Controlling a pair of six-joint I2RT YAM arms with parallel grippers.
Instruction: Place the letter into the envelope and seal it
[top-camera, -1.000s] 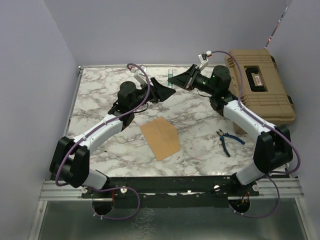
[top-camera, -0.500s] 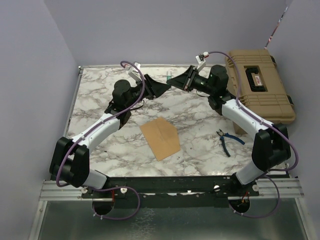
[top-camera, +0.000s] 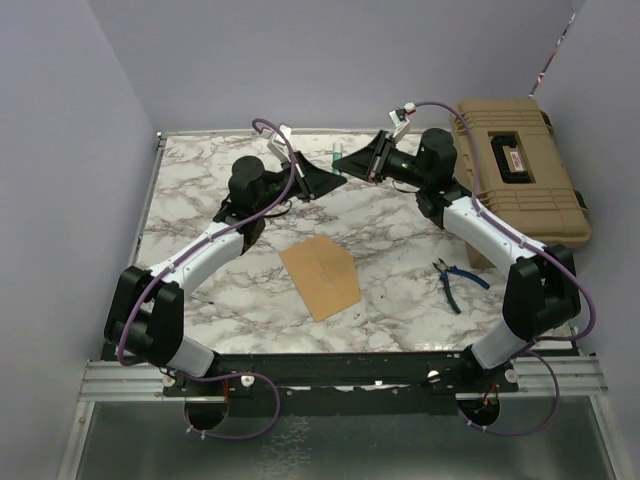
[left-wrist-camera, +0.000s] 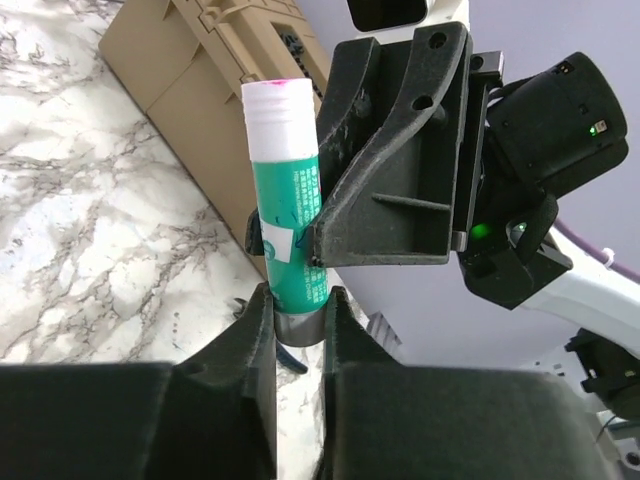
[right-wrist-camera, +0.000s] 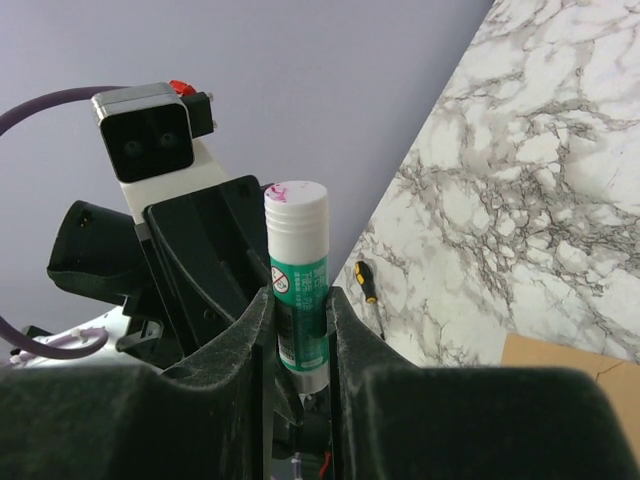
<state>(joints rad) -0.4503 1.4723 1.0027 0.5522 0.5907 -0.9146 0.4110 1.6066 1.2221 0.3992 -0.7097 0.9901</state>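
Marble table (top-camera: 190, 170): left fingers (left-wrist-camera: 245, 370), wider before, now pinch glue stick (left-wrist-camera: 288, 190); right fingers (right-wrist-camera: 240, 380) grip it; envelope (top-camera: 320, 276) unmoved.

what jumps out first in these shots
A green-and-white glue stick held in the air between the left tool and the right tool, over the far middle of the marble table. Nearer the arms' bases, a brown envelope lies flat mid-table; a tan hard case sits at the right edge.
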